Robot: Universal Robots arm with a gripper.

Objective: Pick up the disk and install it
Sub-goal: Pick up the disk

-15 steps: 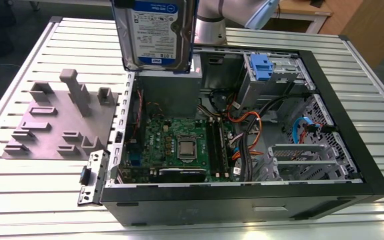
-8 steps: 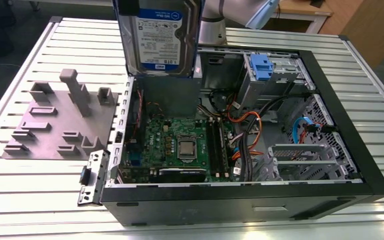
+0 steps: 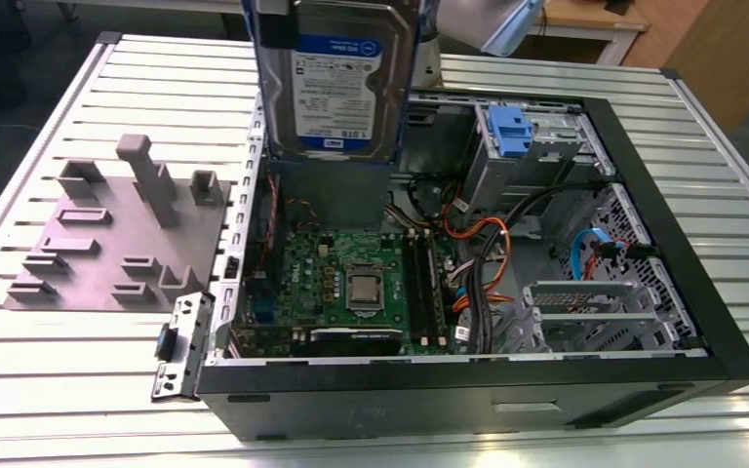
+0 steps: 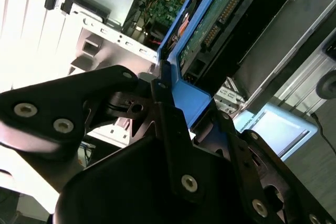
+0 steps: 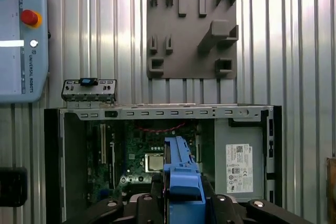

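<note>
Gripper (image 4: 186, 100) clamps the disk (image 3: 335, 78) by its blue frame, held on edge over the open case (image 3: 667, 224) — likely for sliding in.

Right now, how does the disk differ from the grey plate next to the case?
Pose: the disk stands upright over the open case, clamped in the gripper; the grey plate lies flat on the table beside the case.
Look: the disk is silver with a white-and-blue label and a blue frame; the grey plate is plain grey with raised blocks.
Shared: both are roughly rectangular.
</note>
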